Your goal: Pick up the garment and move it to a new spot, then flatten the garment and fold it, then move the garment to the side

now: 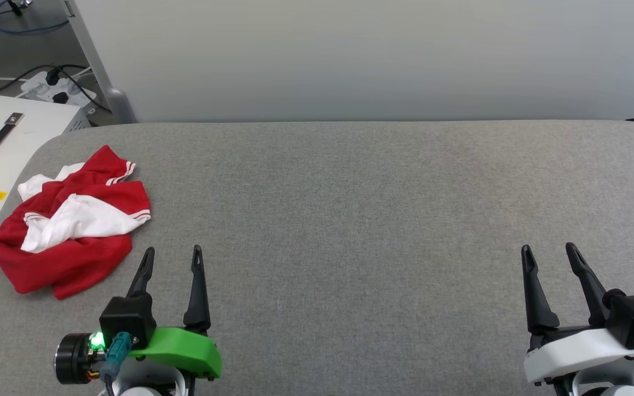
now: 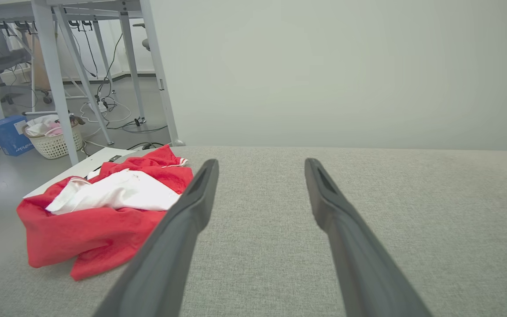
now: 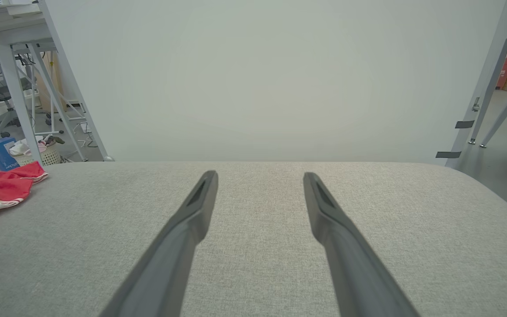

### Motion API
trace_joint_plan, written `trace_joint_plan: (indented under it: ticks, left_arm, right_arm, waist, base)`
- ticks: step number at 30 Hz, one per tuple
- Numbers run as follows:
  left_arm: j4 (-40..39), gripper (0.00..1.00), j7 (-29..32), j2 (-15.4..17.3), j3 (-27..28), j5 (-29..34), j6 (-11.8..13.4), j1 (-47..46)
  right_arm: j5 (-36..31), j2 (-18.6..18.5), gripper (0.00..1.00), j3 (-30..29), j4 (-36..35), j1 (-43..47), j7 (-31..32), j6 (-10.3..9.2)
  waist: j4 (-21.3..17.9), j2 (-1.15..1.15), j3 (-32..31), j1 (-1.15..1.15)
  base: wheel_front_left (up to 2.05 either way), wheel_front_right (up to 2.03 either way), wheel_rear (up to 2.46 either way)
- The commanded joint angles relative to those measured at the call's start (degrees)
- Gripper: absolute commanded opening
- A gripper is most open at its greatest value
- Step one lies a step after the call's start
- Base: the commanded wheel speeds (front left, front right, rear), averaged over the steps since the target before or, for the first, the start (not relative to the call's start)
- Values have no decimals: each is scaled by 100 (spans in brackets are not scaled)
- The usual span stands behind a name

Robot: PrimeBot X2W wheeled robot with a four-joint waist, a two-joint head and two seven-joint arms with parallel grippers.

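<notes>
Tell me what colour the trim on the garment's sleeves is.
Red and white stripes edge the garment sleeves, clearest in the head view.

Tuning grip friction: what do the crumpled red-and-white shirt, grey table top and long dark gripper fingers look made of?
Crumpled red-and-white shirt: thin soft jersey-like cloth, matte; it slumps in loose folds.
Grey table top: woven fabric cover, perhaps padded; weave shows, corners rounded.
Long dark fingers on left gripper and right gripper: probably moulded plastic, smooth matte, no glint.

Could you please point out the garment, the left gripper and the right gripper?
garment (image 1: pixel 80 220), head view, white sleeve.
left gripper (image 1: pixel 174 249), head view, midway between fingertips.
right gripper (image 1: pixel 548 247), head view, midway between fingertips.
</notes>
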Motion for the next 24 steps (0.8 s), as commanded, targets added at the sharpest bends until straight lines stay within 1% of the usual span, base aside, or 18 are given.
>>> trace_joint_plan:
  ticks: [1,13,24]
  left_arm:
    - [5,100,-67,-19,-9,-70,-33,79]
    - [99,100,-209,-22,-32,-193,-97,98]
    - [170,100,-343,-25,-56,-248,-85,115]
  right_arm:
    - [58,-8,100,-21,-47,61,-66,-3]
    - [153,-9,100,-22,-90,109,-206,-4]
    - [233,-10,100,-17,-100,167,-338,-4]
  waist:
    - [2,0,1,0]
    - [10,0,33,0]
    - [13,0,56,0]
  base:
    - [0,0,0]
    - [0,0,0]
    - [0,0,0]
